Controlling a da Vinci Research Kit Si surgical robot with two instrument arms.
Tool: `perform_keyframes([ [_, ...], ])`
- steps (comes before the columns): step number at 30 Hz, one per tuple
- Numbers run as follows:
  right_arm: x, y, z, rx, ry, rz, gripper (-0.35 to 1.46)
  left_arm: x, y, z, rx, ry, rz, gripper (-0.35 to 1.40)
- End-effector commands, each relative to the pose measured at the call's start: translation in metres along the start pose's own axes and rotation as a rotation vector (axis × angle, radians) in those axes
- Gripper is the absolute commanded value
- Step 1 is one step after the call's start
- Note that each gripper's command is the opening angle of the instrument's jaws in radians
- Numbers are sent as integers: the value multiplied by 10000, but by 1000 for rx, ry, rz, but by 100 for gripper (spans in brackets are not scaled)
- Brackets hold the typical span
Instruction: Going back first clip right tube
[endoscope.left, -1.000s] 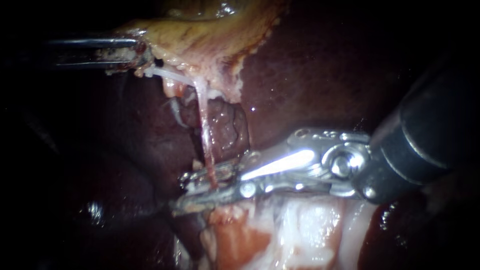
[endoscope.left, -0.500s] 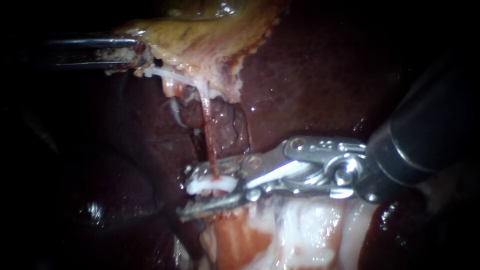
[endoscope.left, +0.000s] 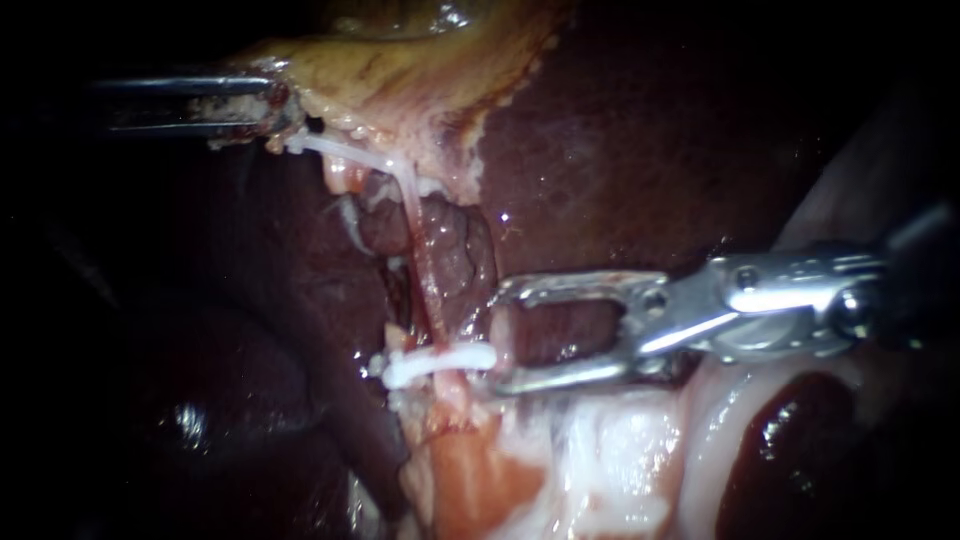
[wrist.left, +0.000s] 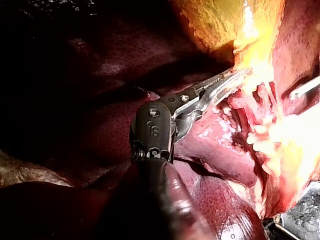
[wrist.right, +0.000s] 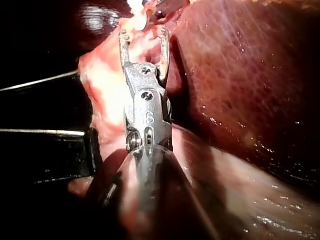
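A thin pale tube (endoscope.left: 408, 215) runs down from the yellowish gallbladder (endoscope.left: 400, 70) to the pale tissue below. A white clip (endoscope.left: 440, 362) sits across the tube's lower end. My right instrument (endoscope.left: 503, 337) lies just right of the clip with its jaws open and empty, and they do not touch it. In the right wrist view these jaws (wrist.right: 142, 35) show a clear gap with pale tissue ahead. My left instrument (endoscope.left: 265, 105) is at the upper left, shut on the gallbladder's edge. The left wrist view shows its jaws (wrist.left: 235, 77) closed on yellow tissue.
Dark red liver (endoscope.left: 640, 140) fills the background behind and right of the tube. Pale fatty tissue (endoscope.left: 610, 450) bulges beneath my right instrument. A dark wet lobe (endoscope.left: 790, 440) lies at the lower right.
My right instrument's jaws opened and drew back to the right, off the tube. The white clip stays on the tube. My left instrument has not moved.
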Motion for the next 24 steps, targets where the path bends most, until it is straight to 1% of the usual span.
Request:
perform_keyframes([
  [1,1,1,-7,-3,1,-7,50,0,0,0,0,0,0,-35],
  [4,4,2,-22,-18,1,-15,50,0,0,1,0,0,0,-35],
  [6,6,3,-27,-16,1,-15,50,0,-1,1,0,0,0,-35],
  [12,7,3,-31,-14,1,-20,50,-3,-7,4,0,0,2,-35],
  [18,7,3,-31,-14,1,-20,50,-18,-11,19,12,6,11,-35],
  [21,7,3,-31,-14,1,-20,50,-24,-15,27,9,9,15,-35],
  [24,7,3,-31,-14,1,-20,50,-32,-19,35,7,-1,20,-35],
])
